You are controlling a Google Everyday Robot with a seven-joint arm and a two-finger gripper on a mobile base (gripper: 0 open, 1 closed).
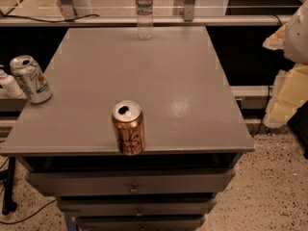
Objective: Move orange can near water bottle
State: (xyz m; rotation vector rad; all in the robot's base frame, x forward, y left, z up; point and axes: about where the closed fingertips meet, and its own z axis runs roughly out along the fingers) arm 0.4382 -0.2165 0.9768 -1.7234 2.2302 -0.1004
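Observation:
The orange can [128, 128] stands upright at the front edge of the grey table top [159, 66], a little left of centre, its top opened. The water bottle [144, 12], clear with a pale label band, stands upright at the far edge of the table, near the middle. The two are far apart, almost a full table length. My gripper [288, 88] shows as pale cream and white shapes at the right edge of the view, off the table's right side and well away from the can. It holds nothing that I can see.
A white-and-green can [30, 79] stands at the table's left edge, with a small white bottle [8, 84] just left of it. Drawers [132, 182] sit under the top. A rail [144, 20] and posts run behind the table. Speckled floor lies to the right.

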